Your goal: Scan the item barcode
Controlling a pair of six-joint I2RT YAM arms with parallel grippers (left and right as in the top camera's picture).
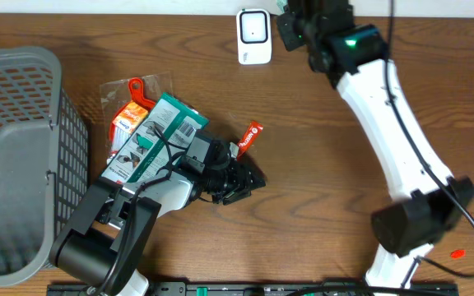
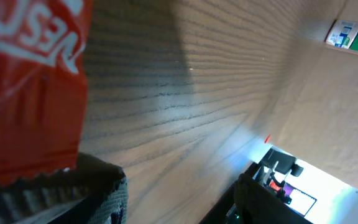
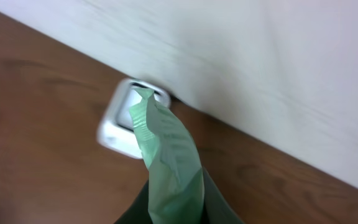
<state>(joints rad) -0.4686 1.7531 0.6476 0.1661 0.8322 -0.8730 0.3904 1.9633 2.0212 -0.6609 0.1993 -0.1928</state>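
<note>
Nearest the robot, the left fingers [image 2: 86, 193] are part open at one end of a red sachet [image 1: 252, 136]. It sits over the tabletop [image 1: 319, 148] beside the loose packs [image 1: 155, 131], well apart from the white scanner [image 1: 253, 36]. At the far edge, the right fingers [image 3: 219, 208] are pinched together on a green sachet [image 3: 166, 155]. Its long axis runs straight from them toward the scanner, tip over the window. That arm is nearer, but I cannot tell whether the barcode faces the window.
</note>
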